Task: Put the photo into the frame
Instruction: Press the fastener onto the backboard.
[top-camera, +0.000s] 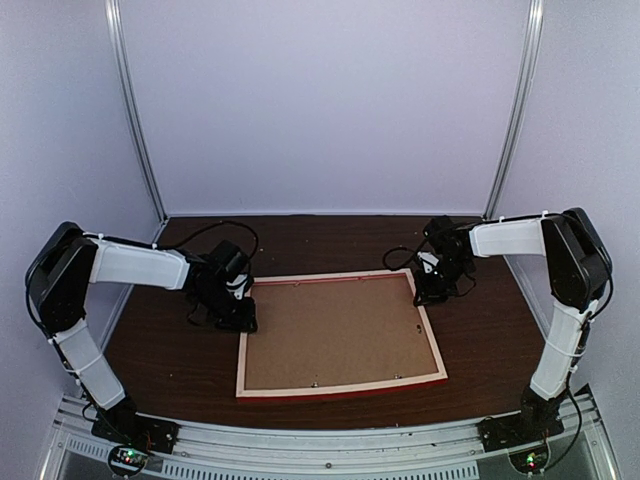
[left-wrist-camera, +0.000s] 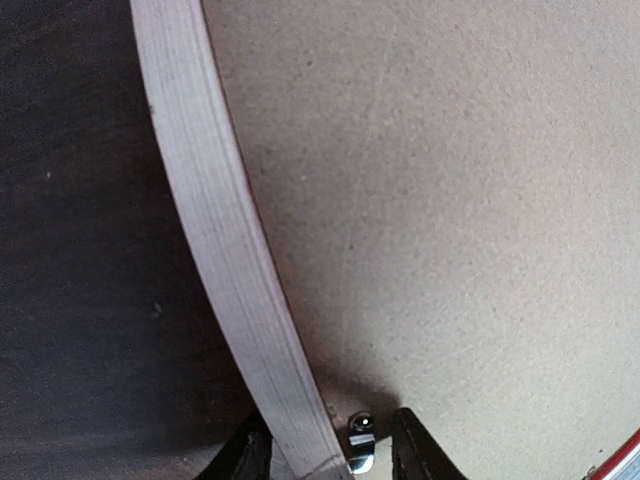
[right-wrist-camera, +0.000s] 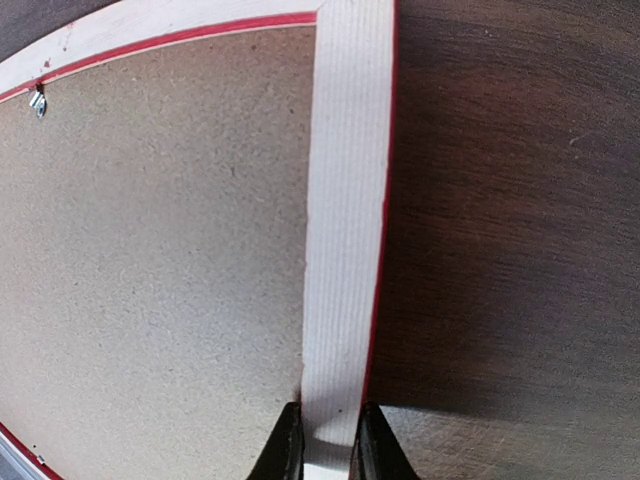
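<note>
Frame (top-camera: 340, 385) back-up — left pincer (left-wrist-camera: 326, 452), right pincer (right-wrist-camera: 326, 445) straddle its rails.

Dark brown wood-grain table (top-camera: 490, 340) carries the frame (top-camera: 340, 386), flat, back side up, approx. centre, btwn near and far edges. Pale rails w/ red edging; brown backing board (top-camera: 335, 335) fills its opening.
</note>
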